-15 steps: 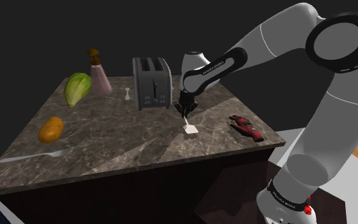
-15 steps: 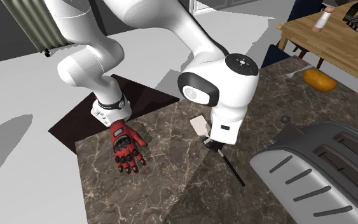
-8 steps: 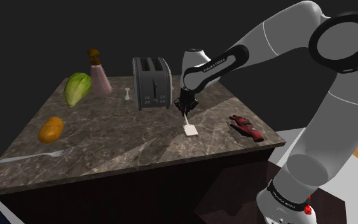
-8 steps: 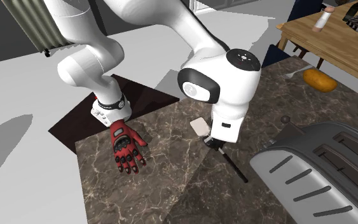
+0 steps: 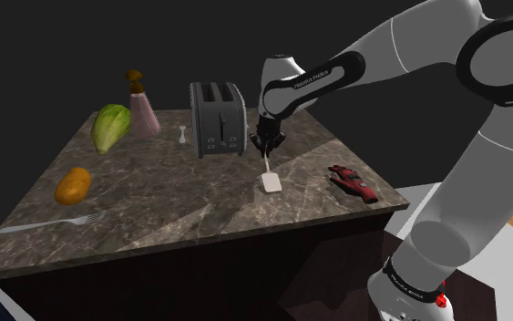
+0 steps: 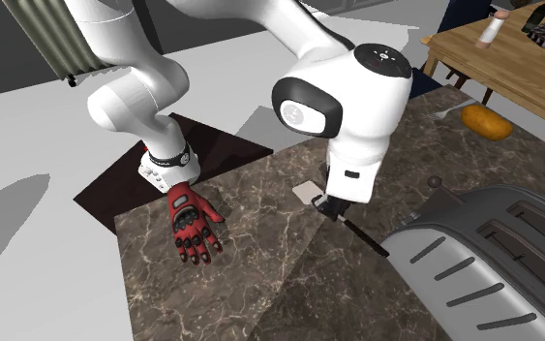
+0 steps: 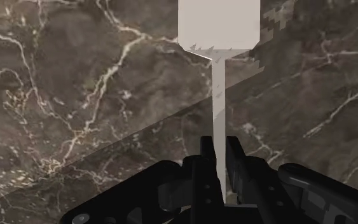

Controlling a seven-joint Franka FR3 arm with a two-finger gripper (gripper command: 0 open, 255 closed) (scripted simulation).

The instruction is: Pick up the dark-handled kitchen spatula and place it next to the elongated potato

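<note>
My black gripper (image 5: 265,146) is shut on the spatula (image 5: 270,179) above the marble counter, just beside the toaster. The spatula has a pale flat blade (image 7: 219,22) and a thin pale shaft. The fingers (image 7: 204,167) clasp that shaft. Its dark handle (image 6: 365,235) sticks out behind the gripper (image 6: 330,205) toward the toaster. The blade hangs down, low over the counter. The orange-brown elongated potato (image 5: 73,185) lies far off near the shoulder view's left edge of the counter, also seen as the potato (image 6: 486,121) across the counter.
A dark toaster (image 5: 216,119) stands right beside the gripper. A red glove (image 5: 353,182) lies near the counter's right corner. A lettuce (image 5: 110,128), a pink bottle (image 5: 142,109) and a fork (image 5: 54,223) surround the potato's side. A wooden table (image 6: 512,68) stands beyond.
The hand has risen a little with the spatula in its grip, and the spatula's blade end has lifted from the counter and hangs steeper.
</note>
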